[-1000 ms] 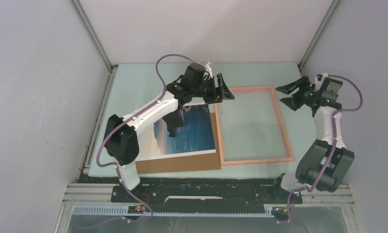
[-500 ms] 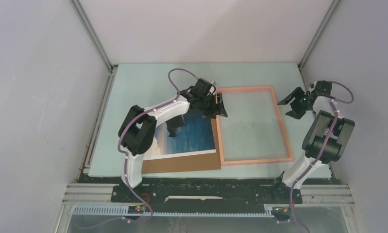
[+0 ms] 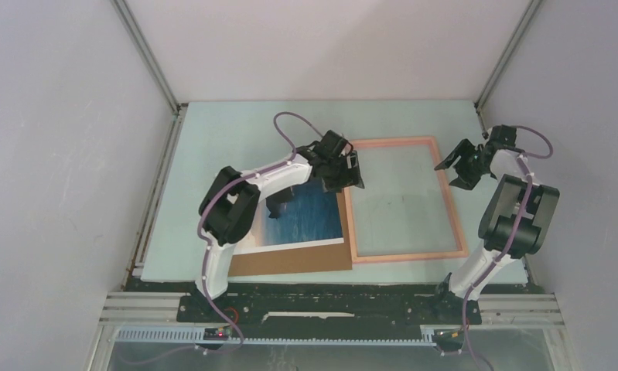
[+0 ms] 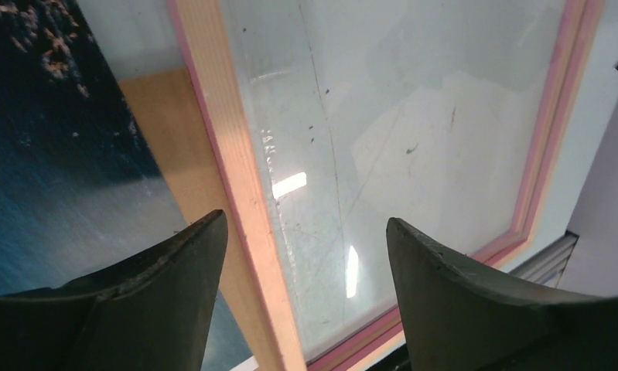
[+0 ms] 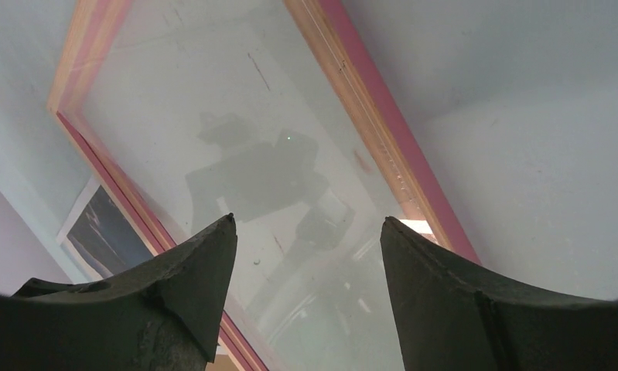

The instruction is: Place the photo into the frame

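Working over pale green bench [image 3: 236, 131], enclosed by plain grey walls. Finding the photo [image 3: 313, 216] lying face up on brown cardboard sheet [image 3: 290, 261], just left of the frame [image 3: 402, 253], with cardboard showing along near and right edges of the print. Finding the frame lying flat with nothing in it, bench visible through the pane.

Holding left pincer [image 3: 350, 171] wide open and empty, low over far end of frame's left rail, one finger above cardboard and print, the other above the pane. Holding right pincer [image 3: 453, 173] likewise spread wide, gripping nothing, straddling frame's right rail near far corner.

Treating the photo as light, thin and limp: likely creasing under a hard pinch, and offering no raised edge while lying flat. Favouring a hold on white border at an edge or corner, possibly after sliding print past the cardboard edge. Keeping fingers off printed face.

Treating the frame as light but stiff, with slick, scuffed pane. Favouring a grip across a rail, never on the pane. Expecting frame to skate on bench when pushed, hence bracing one rail while feeding print in.
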You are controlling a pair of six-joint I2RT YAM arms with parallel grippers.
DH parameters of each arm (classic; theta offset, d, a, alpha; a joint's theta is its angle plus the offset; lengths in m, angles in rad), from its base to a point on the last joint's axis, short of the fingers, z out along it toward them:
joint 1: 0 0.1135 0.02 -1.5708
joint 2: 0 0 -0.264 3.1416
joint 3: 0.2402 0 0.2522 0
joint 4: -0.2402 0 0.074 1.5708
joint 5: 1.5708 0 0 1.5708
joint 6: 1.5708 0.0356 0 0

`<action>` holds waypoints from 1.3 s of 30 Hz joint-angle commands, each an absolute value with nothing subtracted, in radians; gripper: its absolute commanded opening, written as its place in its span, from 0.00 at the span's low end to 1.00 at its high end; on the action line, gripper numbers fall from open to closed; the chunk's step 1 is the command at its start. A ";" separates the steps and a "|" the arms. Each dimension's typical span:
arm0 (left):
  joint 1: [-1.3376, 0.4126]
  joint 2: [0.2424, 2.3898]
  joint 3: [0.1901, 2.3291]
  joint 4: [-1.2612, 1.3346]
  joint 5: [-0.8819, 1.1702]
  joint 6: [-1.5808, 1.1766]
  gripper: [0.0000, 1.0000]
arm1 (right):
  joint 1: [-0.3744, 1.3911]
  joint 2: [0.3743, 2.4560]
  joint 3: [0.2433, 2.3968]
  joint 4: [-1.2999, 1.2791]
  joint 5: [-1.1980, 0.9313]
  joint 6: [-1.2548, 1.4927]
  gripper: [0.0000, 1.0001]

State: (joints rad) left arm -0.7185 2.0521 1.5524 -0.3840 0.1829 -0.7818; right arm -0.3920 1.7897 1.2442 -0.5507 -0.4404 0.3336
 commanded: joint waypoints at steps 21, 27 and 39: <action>-0.784 2.461 2.300 -0.674 -0.394 -0.862 0.92 | -0.432 1.770 1.296 -0.391 -0.560 0.443 0.77; -0.764 2.505 2.362 -0.642 -0.420 -0.854 0.89 | -0.422 1.793 1.320 -0.373 -0.578 0.443 0.77; -0.776 2.505 2.355 -0.619 -0.376 -0.716 0.92 | -0.477 1.857 1.333 -0.467 -0.478 0.365 0.78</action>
State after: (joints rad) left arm -0.7654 2.5191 2.3001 -0.6334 -0.3584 -0.8326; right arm -0.4473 1.8248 1.3018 -0.4164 -0.5468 0.4137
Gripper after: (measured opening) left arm 0.898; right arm 0.771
